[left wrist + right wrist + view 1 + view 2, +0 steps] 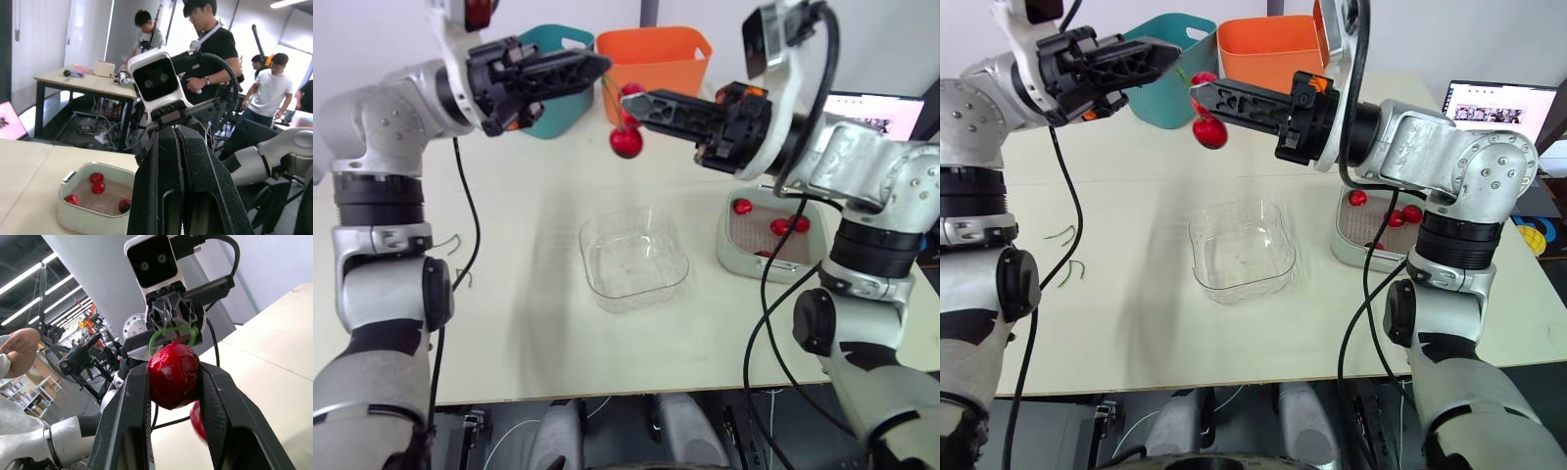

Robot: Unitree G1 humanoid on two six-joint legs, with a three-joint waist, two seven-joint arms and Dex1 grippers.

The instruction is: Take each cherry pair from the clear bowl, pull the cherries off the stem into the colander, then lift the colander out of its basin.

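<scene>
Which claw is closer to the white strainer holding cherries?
Right. The right gripper grips a cherry up left of the colander; the left gripper, pinching the stem, is farther left.

Lighting is bright and even. The table [607, 352] carries only a faint, soft shadow left of the clear bowl [634, 259]. Ceiling strip lights [27, 279] glare overhead. Sharp highlights sit on the cherry [173, 374]. A far window [177, 34] is washed out.

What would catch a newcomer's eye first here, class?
Both hands meet in mid-air: the left hand pinches a cherry pair by its stem while the right hand grips one cherry, the other dangling. Below sits the empty clear bowl; red cherries lie in the colander to the right.
</scene>
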